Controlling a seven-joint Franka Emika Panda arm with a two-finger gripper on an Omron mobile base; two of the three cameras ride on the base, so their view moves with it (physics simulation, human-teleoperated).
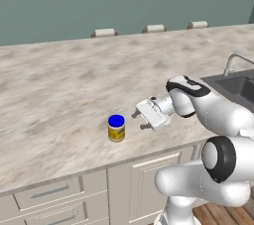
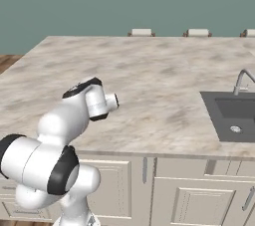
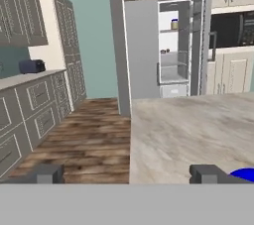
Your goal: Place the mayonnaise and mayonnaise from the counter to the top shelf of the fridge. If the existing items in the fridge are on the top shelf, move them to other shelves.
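One mayonnaise jar (image 1: 116,127), blue-lidded with a pale yellow body, stands upright near the front edge of the beige counter (image 1: 59,85). My gripper (image 1: 139,120) lies level just to its right, open and empty, fingers pointing at the jar with a small gap left. The hand view has my gripper (image 3: 126,174) spread wide, the jar's blue lid (image 3: 244,174) peeking beside the right fingertip (image 3: 206,173). Far ahead the fridge (image 3: 141,45) has one door open. Another small pale jar (image 3: 174,24) stands on its top shelf (image 3: 168,30). Tiny dark items (image 3: 166,50) sit one shelf lower.
A dark sink (image 1: 238,85) with a faucet (image 2: 242,78) is sunk into the counter's right end. Chair backs (image 1: 104,32) line its far edge. Grey cabinets with a toaster (image 3: 31,65) stand left of the wood floor (image 3: 84,135); a microwave (image 3: 233,28) is right of the fridge.
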